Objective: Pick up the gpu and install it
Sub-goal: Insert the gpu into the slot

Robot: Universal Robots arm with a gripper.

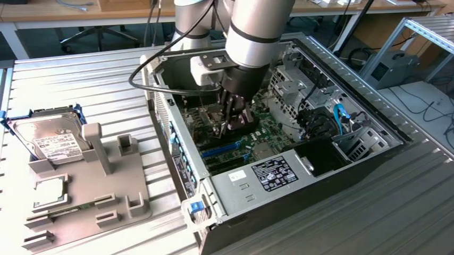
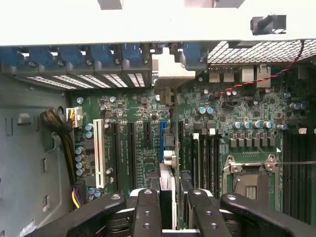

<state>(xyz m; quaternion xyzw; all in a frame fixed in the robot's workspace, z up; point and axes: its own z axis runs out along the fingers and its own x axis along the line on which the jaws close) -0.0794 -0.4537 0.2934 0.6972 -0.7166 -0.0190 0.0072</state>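
While lowered inside the computer case (image 1: 369, 154), the gripper (image 1: 234, 123) is held over the motherboard (image 2: 247, 123). Its jaws are clamped on the gpu (image 2: 168, 192), apparently edge-on above a slot.

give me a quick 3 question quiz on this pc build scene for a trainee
1. True or false: the gripper is inside the open computer case, above the motherboard.
2. What does the gripper hold?
A) the hard drive
B) the graphics card
C) a memory stick
3. Where is the hard drive: in the case, or on the grey holder at the exterior view's left?

Key:
1. True.
2. B: the graphics card stands edge-on between the fingers, over the expansion slots.
3. On the grey holder, outside the case.
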